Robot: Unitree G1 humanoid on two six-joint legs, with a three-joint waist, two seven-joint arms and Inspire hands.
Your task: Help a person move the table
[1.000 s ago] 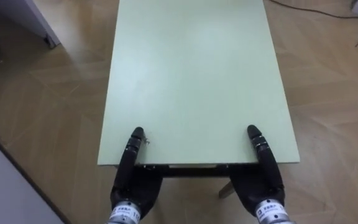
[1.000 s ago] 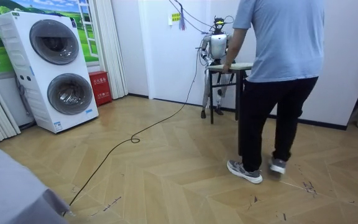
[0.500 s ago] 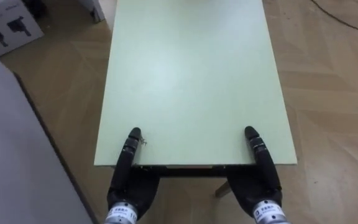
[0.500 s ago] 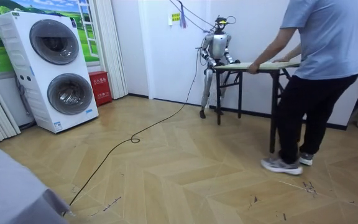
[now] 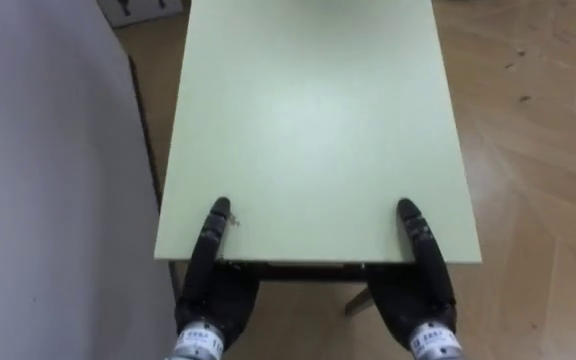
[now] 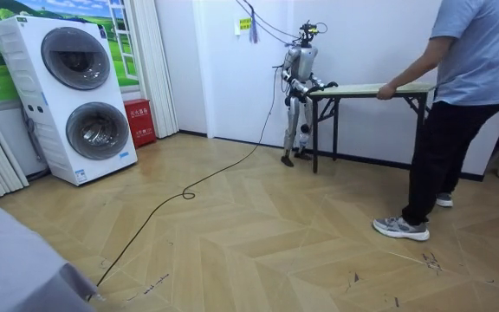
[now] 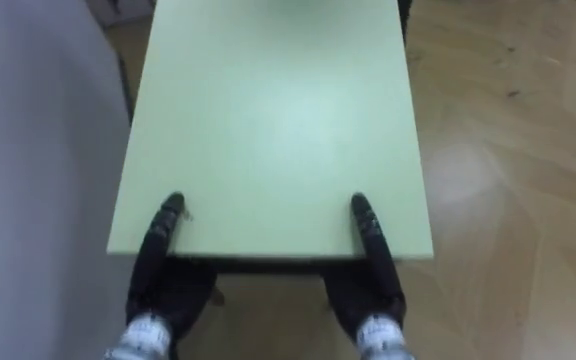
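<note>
beneath the thumbs, left hand [image 5: 211, 290] and right hand [image 5: 420, 292] pinched the table [image 5: 308, 120] at its near edge; carrying well meant keeping it level, matching the person [image 6: 459, 95] for pace.

I see the table [image 5: 313, 120] running straight away from me, its near short edge just before my body. My left hand [image 5: 211, 270] grips this edge near the left corner and my right hand [image 5: 420, 270] near the right corner, each with the thumb on top and the rest under the top. A wall [image 5: 48, 200] stands close along the table's left side, and the floor [image 5: 538, 200] lies to the right. In the room view the robot stands at the table's left end and a person [image 6: 466, 78] holds the right end. Two stacked washing machines [image 6: 76, 100] stand well apart at the room view's left.
</note>
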